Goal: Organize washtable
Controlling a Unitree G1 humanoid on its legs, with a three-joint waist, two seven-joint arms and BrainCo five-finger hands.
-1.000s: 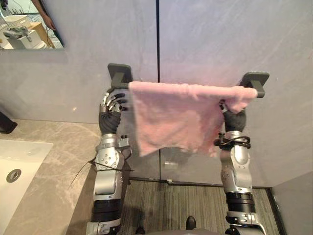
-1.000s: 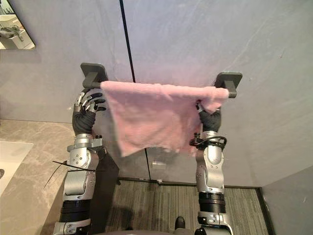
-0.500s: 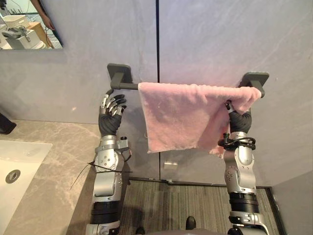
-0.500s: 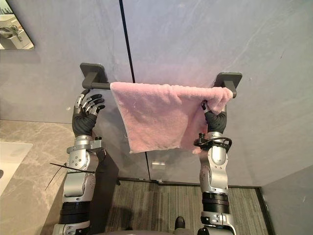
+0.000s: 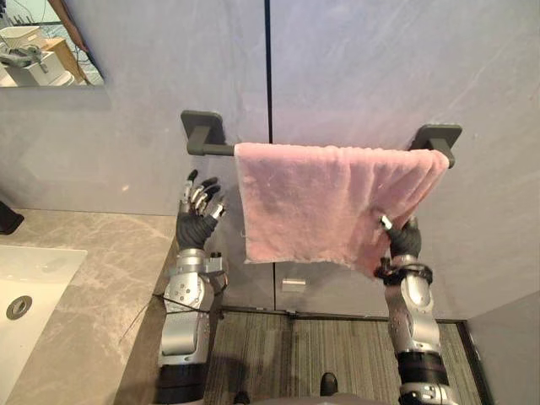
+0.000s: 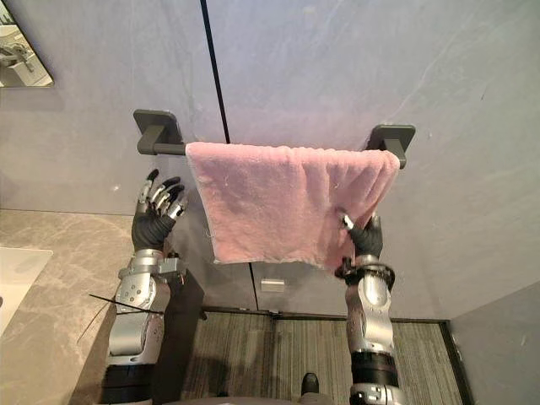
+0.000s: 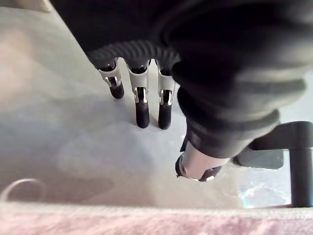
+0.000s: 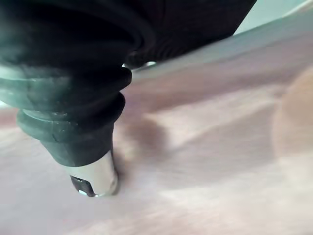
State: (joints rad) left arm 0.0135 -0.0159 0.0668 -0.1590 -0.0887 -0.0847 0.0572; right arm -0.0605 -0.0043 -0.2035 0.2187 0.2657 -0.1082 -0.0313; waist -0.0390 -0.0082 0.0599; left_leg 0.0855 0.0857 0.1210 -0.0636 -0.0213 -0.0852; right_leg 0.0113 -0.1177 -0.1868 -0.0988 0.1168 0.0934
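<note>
A pink towel hangs spread over a dark grey rail fixed to the grey wall between two brackets. It covers the rail from a little right of the left bracket to the right bracket. My left hand is raised below the left bracket, apart from the towel, fingers straight and spread. My right hand is at the towel's lower right corner, open, with its thumb resting straight against the cloth. Nothing is pinched.
A marble counter with a white sink lies to the left. A mirror hangs at the upper left. A small dark object stands at the counter's far left edge. Striped flooring shows below the rail.
The right hand let go of the towel's upper right corner and dropped to its lower corner. The towel now hangs flat and further right. The left hand lowered and spread its fingers.
</note>
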